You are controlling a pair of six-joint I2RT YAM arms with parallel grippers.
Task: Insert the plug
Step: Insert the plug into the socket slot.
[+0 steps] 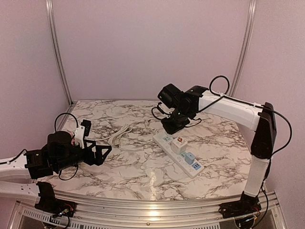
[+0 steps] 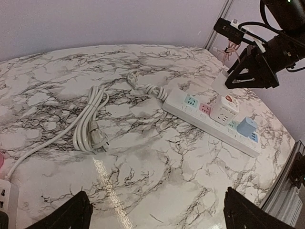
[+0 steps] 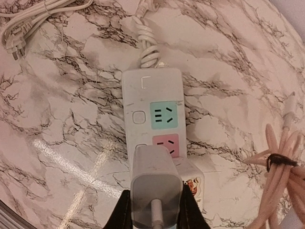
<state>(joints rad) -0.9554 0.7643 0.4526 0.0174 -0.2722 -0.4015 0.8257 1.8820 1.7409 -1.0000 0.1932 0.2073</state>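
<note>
- Two arms stood over the marble tabletop (image 1: 143, 177), and only the right one was working on the job.
- Its right pincer (image 3: 156, 210) was clamped on a white plug (image 3: 155, 177), holding the block by its two sides with the cord end towards the wrist camera.
- That plug hung above the far end of the white power strip (image 1: 178, 153), apart from it as far as I could judge, and was not yet seated in any outlet.
- From the wrist camera, the green outlet (image 3: 164, 115) lay fully in sight ahead of the plug, while the pink outlet (image 3: 165, 144) was half hidden behind the plug's front edge.
- A white cube adapter (image 2: 224, 108) and a blue adapter (image 2: 246, 127) already filled places further down the strip.
- To my eye the step in hand was lining up over a free outlet, most likely the pink or the green one; I could not tell which.
- The next move called for squaring the pins with the slots, then pressing straight down without tilting. It also had to stay clear of the cube adapter just beside.
- Idle at the near left, the left pincer (image 2: 162, 214) had its jaws spread wide and gripped nothing.
- A coiled white cord (image 2: 90, 125) lay loose on the marble between the two arms.
</note>
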